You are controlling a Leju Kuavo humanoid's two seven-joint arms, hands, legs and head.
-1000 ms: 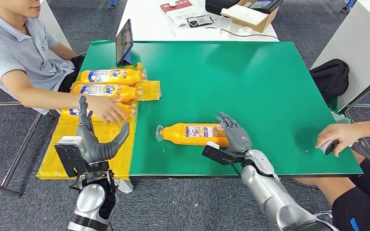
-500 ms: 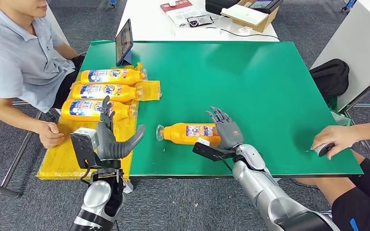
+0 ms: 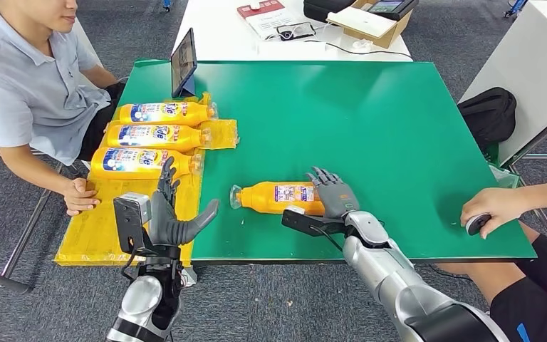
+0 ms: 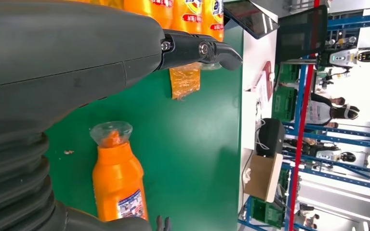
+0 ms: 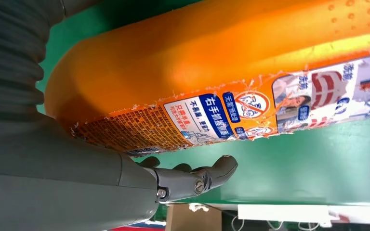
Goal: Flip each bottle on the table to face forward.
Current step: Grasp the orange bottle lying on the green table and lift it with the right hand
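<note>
The orange bottle (image 3: 279,197) lies on its side on the green table (image 3: 370,128), its base touching the right hand (image 3: 335,196), fingers spread; back label up, cap pointing left.

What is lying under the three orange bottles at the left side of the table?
A yellow sheet lies under the three bottles, and crinkled yellow wrap shows by their caps. Whether the green table continues under the sheet is covered.
</note>
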